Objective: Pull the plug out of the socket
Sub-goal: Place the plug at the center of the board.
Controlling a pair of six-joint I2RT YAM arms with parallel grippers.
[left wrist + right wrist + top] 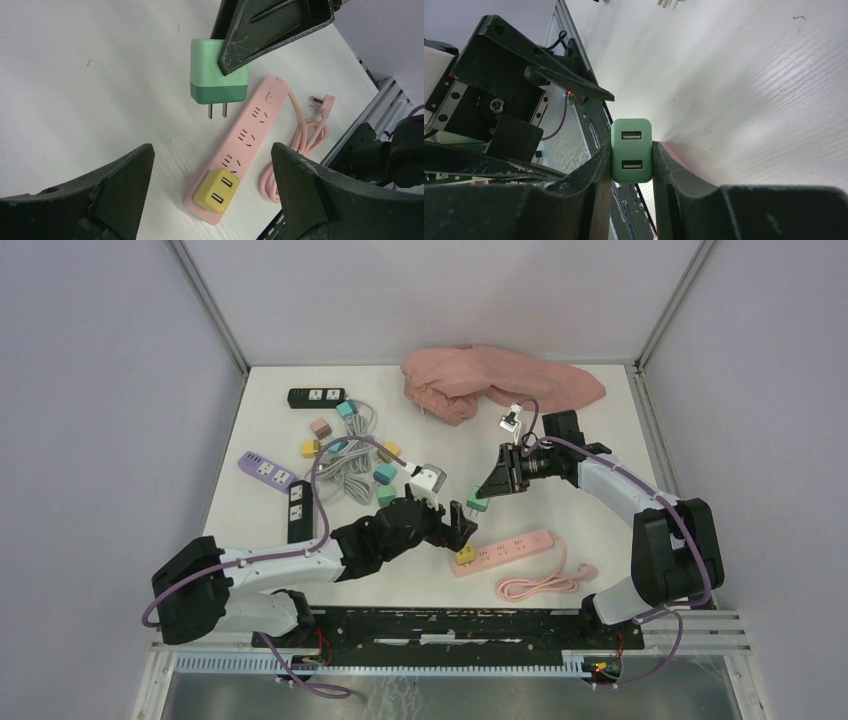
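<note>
My right gripper point(631, 156) is shut on a green two-port plug point(631, 149), one finger on each side of it. The plug point(220, 75) hangs clear of the table with its two prongs bare, just behind the near end of the pink socket strip point(252, 125). A yellow plug point(218, 191) sits in the strip's near end. Above that yellow plug my left gripper point(211, 150) stands open, touching nothing. From above, the green plug point(478, 502) is up and left of the strip point(510, 548), and the left gripper point(458, 530) is over the yellow plug point(465, 556).
The strip's pink cord point(545, 583) coils near the front edge. A pink cloth point(500, 380) lies at the back. Left of centre are two black strips point(315, 397) point(298, 510), a purple strip point(265, 470), grey cables point(345, 465) and several small coloured plugs.
</note>
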